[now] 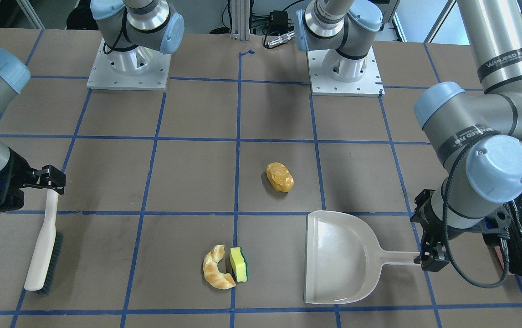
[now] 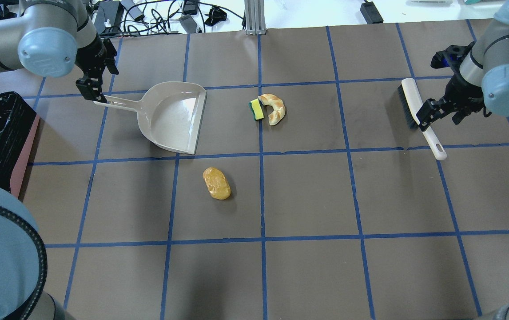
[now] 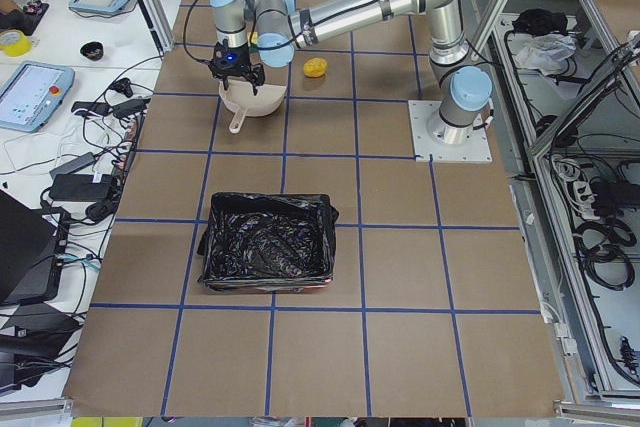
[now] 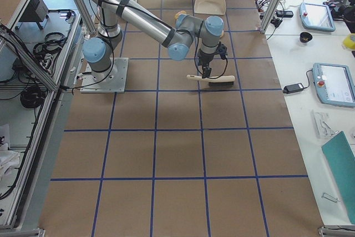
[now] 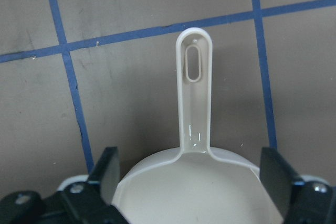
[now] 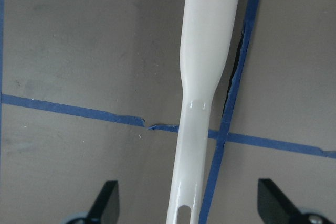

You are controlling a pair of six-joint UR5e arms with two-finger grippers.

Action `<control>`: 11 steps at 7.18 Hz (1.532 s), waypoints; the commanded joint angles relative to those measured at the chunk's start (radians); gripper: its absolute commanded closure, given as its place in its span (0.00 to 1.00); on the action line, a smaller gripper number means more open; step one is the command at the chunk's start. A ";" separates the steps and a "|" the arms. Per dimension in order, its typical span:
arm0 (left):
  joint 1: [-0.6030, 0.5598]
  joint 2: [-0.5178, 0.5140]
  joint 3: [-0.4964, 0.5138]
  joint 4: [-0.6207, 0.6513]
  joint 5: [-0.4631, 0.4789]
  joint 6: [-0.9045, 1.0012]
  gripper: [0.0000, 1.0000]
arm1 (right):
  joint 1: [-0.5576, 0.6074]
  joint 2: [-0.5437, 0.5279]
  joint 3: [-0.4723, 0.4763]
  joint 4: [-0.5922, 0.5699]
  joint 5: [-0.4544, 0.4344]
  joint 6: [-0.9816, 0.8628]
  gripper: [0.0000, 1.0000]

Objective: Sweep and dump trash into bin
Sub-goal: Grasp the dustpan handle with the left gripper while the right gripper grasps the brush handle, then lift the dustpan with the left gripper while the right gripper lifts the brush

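Meanwhile, the left fingers (image 5: 107,174) stood wide open astride the dustpan handle (image 5: 194,103); the right fingers (image 6: 107,200) likewise over the brush handle (image 6: 207,51).

1. Overhead: tan curved croissant (image 2: 274,109) lies flat on the counter, with the yellow-green sponge (image 2: 256,110) on edge against its 9 o'clock side.
2. Lumpy golden roll (image 2: 216,183) sits alone at their 7 o'clock.
3. Pink bin (image 2: 24,153), black-bagged, is way out at 9 o'clock.
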 commanded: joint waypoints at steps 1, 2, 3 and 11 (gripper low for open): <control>0.000 -0.081 0.060 0.008 0.027 -0.070 0.09 | -0.005 -0.003 0.071 -0.093 -0.057 0.037 0.06; 0.000 -0.102 0.069 0.003 0.027 -0.099 0.10 | -0.005 0.000 0.074 -0.092 -0.066 0.095 0.06; 0.000 -0.116 0.069 0.004 0.027 -0.103 0.13 | -0.005 0.005 0.074 -0.095 -0.065 0.099 0.06; -0.011 -0.145 0.028 0.004 0.044 -0.192 0.44 | -0.003 0.034 0.109 -0.167 -0.046 0.212 0.22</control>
